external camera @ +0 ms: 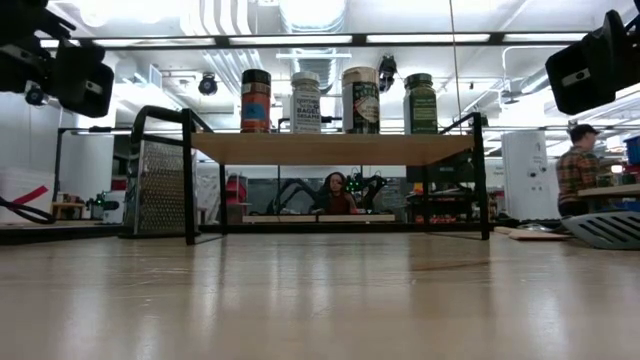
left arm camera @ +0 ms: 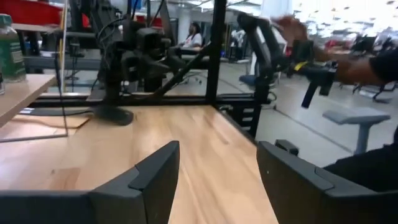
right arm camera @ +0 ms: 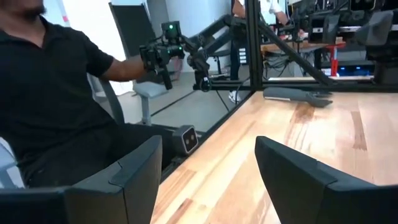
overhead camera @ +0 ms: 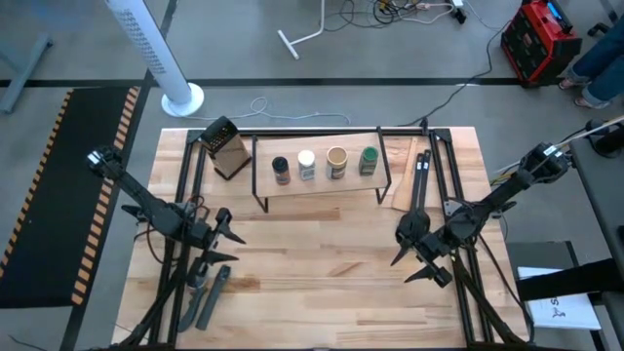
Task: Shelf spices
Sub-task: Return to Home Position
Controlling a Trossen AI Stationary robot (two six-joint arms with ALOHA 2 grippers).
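Four spice jars stand upright in a row on the shelf (overhead camera: pixel 322 183), a light-wood board on black legs: black-topped (overhead camera: pixel 281 170), white-topped (overhead camera: pixel 306 164), tan-topped (overhead camera: pixel 336 162) and green (overhead camera: pixel 368 160). The low view shows them on the shelf top (external camera: pixel 330 148) as the black-topped (external camera: pixel 256 100), white-topped (external camera: pixel 306 102), tan-topped (external camera: pixel 361 100) and green jar (external camera: pixel 420 103). My left gripper (overhead camera: pixel 234 238) hangs open above the table, near and left of the shelf. My right gripper (overhead camera: pixel 401 268) is open too, near and right of it. Both are empty.
A dark box grater (overhead camera: pixel 226 148) stands left of the shelf. Dark utensils (overhead camera: pixel 205 292) lie near my left arm, and black tools (overhead camera: pixel 419 180) and a wood piece (overhead camera: pixel 398 180) lie right of the shelf. A spatula (external camera: pixel 605 230) rests on the right. A person (right arm camera: pixel 56 93) sits beyond the table's edge.
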